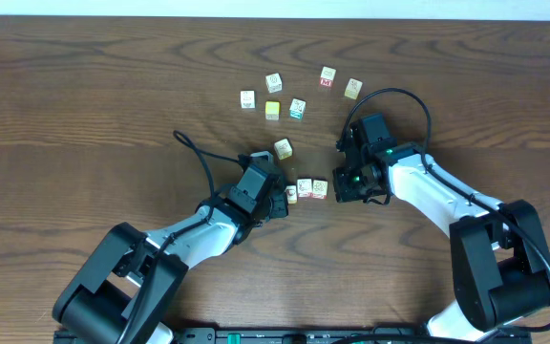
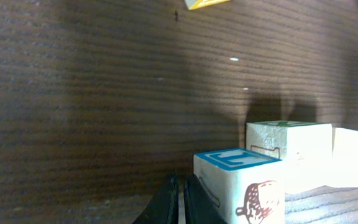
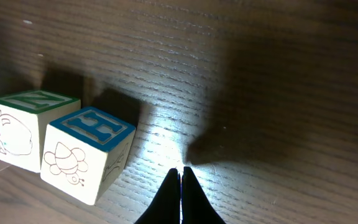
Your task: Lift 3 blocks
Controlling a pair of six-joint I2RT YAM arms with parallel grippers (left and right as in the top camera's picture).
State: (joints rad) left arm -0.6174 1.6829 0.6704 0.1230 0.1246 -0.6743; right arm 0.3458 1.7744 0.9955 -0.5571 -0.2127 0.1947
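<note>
The dark wooden counter (image 1: 84, 115) fills the overhead view. The left arm (image 1: 189, 229) reaches in from the lower left and the right arm (image 1: 447, 196) from the lower right, their tips facing each other near the middle.

The left pincer (image 2: 180, 180) is pressed together with nothing between its fingers, its tip low over the wood. The right pincer (image 3: 180, 171) is likewise pressed together and empty, pointing down at bare counter.

Between the two tips, the three blocks (image 1: 305, 188) rest on the counter in a short row, close side by side. The blue-L block (image 2: 238, 180), with an acorn drawing on its side, sits just beside the left pincer. The green-topped block (image 3: 23, 127) is in the middle. The blue-H block (image 3: 89, 152) is nearest the right pincer, a little apart from it.

Farther up the counter lie other loose cubes, among them a plain yellow cube (image 1: 272, 110) and a teal-marked cube (image 1: 297, 108).
</note>
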